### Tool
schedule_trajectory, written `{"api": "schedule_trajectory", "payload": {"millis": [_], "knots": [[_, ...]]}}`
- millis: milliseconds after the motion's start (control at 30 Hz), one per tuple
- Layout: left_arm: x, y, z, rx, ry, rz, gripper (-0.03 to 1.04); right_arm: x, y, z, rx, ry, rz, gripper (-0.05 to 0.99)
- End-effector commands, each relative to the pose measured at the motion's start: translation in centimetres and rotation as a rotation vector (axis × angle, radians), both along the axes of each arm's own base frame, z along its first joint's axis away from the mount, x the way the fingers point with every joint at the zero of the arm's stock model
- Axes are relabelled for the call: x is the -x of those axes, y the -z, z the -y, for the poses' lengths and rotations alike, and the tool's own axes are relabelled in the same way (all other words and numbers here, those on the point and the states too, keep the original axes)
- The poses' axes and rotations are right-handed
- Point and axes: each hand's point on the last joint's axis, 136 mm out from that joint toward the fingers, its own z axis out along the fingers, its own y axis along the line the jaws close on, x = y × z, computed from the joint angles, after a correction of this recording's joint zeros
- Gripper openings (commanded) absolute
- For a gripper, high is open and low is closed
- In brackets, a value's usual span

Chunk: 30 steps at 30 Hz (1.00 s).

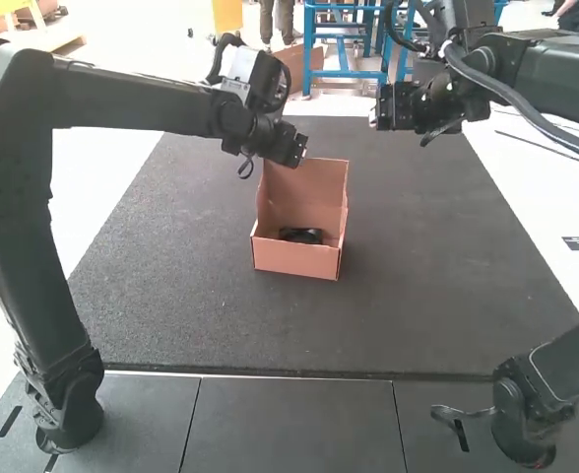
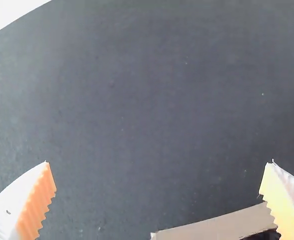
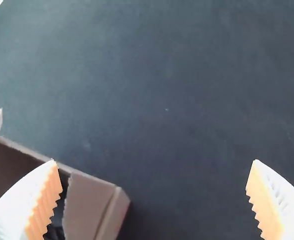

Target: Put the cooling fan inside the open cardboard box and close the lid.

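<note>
The brown cardboard box [image 1: 299, 251] stands open in the middle of the black mat, its lid [image 1: 304, 182] upright at the back. The black cooling fan [image 1: 301, 235] lies inside on the box floor. My left gripper [image 1: 293, 149] hovers at the lid's top left corner, open; between its orange-padded fingers [image 2: 34, 205] the left wrist view shows mat and a strip of cardboard [image 2: 212, 227]. My right gripper [image 1: 386, 106] hangs higher, behind and to the right of the box, also open [image 3: 154, 162], with a corner of the box [image 3: 89, 205] showing next to one fingertip.
The black mat [image 1: 171, 266] covers most of the table, with bare room around the box on every side. A dark table edge [image 1: 289, 424] runs along the front, where both arm bases stand.
</note>
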Motion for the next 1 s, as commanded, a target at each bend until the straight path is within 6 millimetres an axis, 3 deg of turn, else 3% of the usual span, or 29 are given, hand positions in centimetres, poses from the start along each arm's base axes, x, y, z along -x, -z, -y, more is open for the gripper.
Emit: {"api": "schedule_trajectory", "payload": {"millis": [0,333,667,967], "knots": [[0.1,-1.0,0.2,-0.005,-0.001,0.002,0.97,0.1,-3.0,-0.1,-0.049,-0.016,0.042,0.85],[3.3,1.5,-0.8,-0.048,-0.003,-0.158,0.97,1.5,-1.5,0.2,-0.043,-0.016,-0.055,0.86],[6.9,6.0,0.3,-0.075,0.052,-0.267,0.97,0.1,-0.7,5.5,-0.043,0.151,-0.074,0.86],[9.1,10.8,0.3,-0.123,0.097,-0.298,0.97,0.1,-0.1,6.0,-0.030,0.155,-0.084,0.86]]}}
